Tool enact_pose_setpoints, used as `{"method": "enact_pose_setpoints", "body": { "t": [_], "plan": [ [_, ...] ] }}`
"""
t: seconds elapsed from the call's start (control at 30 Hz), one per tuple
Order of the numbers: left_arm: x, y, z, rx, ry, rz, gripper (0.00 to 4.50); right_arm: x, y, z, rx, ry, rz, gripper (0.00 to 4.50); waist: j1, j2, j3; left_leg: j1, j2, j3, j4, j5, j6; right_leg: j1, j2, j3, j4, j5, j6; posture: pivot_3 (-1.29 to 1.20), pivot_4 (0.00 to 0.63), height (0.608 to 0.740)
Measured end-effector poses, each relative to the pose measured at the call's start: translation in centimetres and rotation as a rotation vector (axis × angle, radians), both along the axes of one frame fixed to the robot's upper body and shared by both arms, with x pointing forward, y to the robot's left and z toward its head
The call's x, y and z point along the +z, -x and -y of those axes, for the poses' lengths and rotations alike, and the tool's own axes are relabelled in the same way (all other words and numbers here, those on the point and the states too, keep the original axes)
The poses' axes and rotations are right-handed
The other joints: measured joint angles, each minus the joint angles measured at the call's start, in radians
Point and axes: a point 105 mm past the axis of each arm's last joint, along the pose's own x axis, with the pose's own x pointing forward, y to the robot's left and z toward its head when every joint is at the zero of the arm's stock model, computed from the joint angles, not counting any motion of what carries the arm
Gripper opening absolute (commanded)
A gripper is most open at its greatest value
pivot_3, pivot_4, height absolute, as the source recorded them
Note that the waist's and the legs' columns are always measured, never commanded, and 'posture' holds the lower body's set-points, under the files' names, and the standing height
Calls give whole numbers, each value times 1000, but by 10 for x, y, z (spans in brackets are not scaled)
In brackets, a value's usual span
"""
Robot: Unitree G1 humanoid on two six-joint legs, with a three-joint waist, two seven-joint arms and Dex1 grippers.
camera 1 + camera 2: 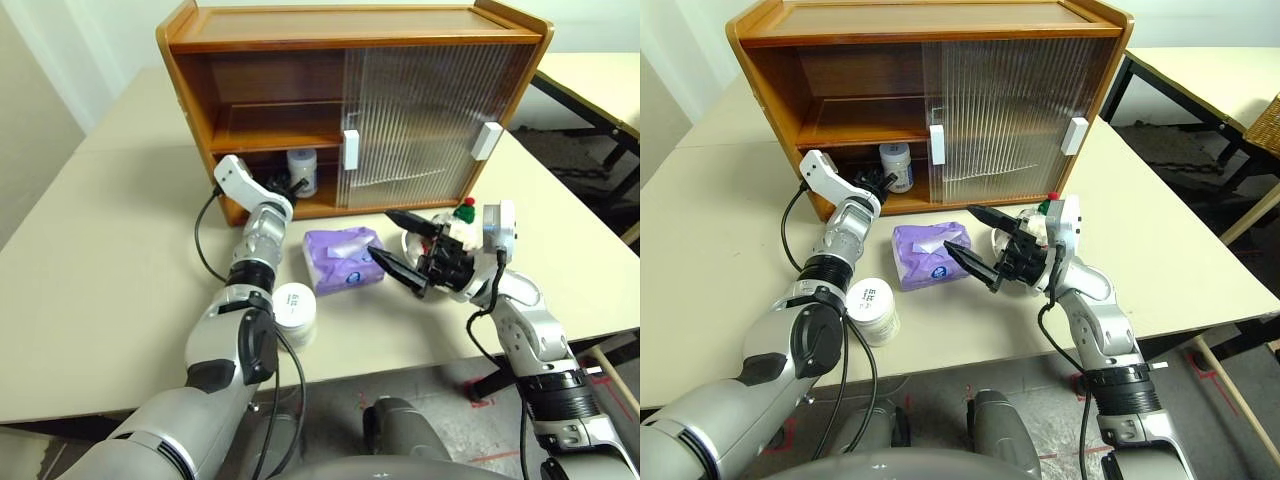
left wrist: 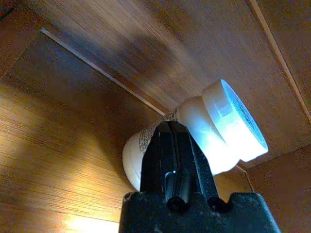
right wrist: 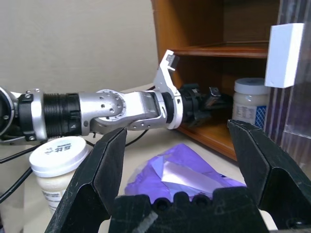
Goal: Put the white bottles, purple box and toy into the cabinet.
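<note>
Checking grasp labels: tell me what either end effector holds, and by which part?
Nothing held: left end effector shut beside the white bottle; right end effector open, empty.

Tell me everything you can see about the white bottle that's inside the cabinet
The white bottle is a small squat jar of what looks like white plastic, with a round white lid and a pale label with blue print. It stands upright on the bottom floor of the cabinet, in the open left half, under the shelf and just beside the edge of the ribbed sliding door. The left gripper, its fingers shut, is right against the bottle's side; whether it actually touches cannot be told.
</note>
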Motion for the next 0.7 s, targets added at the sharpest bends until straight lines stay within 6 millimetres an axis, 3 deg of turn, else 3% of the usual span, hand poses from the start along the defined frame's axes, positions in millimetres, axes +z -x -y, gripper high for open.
{"method": "enact_pose_setpoints", "body": {
  "t": [0.7],
  "plan": [
    [-7, 3, 18, -142, 28, -31, 30, 0, 0, -1, 3, -1, -1, 4500, 4, 0, 0, 0, -1, -1, 0, 1, 1, 1, -1, -1, 0, 3, 1, -3, 0, 740]
  ]
}}
